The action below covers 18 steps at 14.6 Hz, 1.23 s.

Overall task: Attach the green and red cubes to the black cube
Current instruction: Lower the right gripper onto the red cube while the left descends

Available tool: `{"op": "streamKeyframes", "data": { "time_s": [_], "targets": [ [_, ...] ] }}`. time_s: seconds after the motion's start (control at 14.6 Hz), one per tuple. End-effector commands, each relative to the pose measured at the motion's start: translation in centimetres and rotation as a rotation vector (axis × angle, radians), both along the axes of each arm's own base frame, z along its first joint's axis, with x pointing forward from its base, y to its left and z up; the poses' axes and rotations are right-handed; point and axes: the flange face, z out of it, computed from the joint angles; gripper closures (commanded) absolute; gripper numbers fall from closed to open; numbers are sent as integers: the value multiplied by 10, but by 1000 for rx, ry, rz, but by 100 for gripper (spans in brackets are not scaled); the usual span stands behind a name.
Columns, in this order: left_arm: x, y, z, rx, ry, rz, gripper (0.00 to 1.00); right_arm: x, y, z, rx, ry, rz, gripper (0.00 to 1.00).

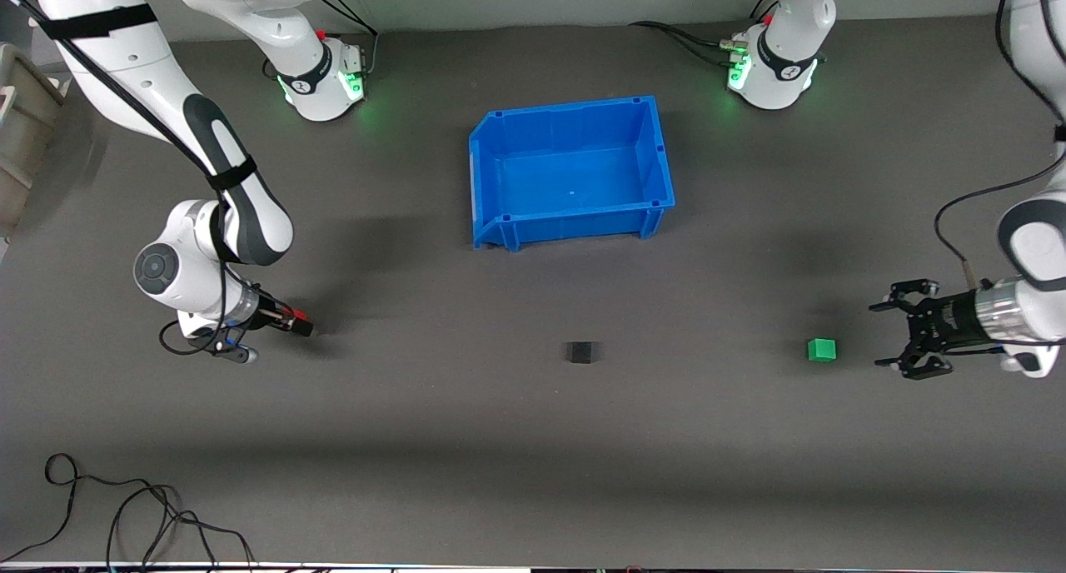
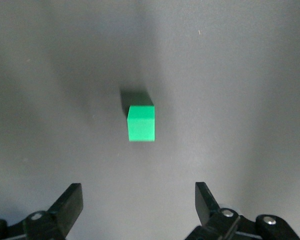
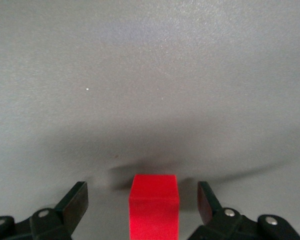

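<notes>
Green cube (image 1: 821, 350) sits on the grey desk (image 1: 533, 440) toward the left arm's end, level with the black cube (image 1: 582, 353), the two well apart. Left end effector (image 1: 889, 334) is near the green cube on that same end, fingers spread wide, holding nothing; in the left wrist view the green cube (image 2: 141, 122) lies clear of both fingertips (image 2: 70, 200), not between them. Red cube (image 3: 154, 206) shows in the right wrist view between the right end effector's (image 3: 142, 200) fingers, a gap visible on each side, so it's open and straddling the cube rather than gripping it. In the front view the right end effector (image 1: 291, 321) is low at the desk toward the right arm's end, with only a bit of red visible at its tip. Black cube is roughly mid-desk, nearer the front camera than the blue bin (image 1: 658, 152), touching nothing. Bin sits between the two arm bases.
</notes>
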Motion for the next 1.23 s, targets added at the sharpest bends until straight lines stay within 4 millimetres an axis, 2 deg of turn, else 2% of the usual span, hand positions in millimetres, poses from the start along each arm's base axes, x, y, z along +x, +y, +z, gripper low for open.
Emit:
{"op": "streamKeyframes", "data": {
  "time_s": [0.0,0.2,0.55,0.68,0.89,0.96,1.02,1.09,1.16],
  "targets": [
    [-8,-5,-40,-29,-43,-8,0,3,-2,-4,4,-13,-29,5],
    [-11,-8,-78,-43,-52,17,0,3,-4,-4,4,-13,-32,10],
    [-15,-13,-108,-42,-53,56,0,2,-5,-7,4,-9,-34,34],
    [-19,-13,-113,-41,-52,48,0,1,-5,-8,4,-7,-34,42],
    [-21,-12,-123,-34,-49,52,1,2,-5,-9,3,-13,-34,48],
    [-22,-12,-123,-35,-48,49,9,2,-6,-10,2,-16,-34,52],
    [-22,-11,-122,-39,-46,47,20,2,-6,-11,1,-18,-35,62],
    [-22,-10,-120,-41,-47,47,31,2,-6,-11,1,-19,-35,75],
    [-22,-8,-118,-42,-49,44,44,2,-5,-10,1,-21,-33,94]
  ]
}}
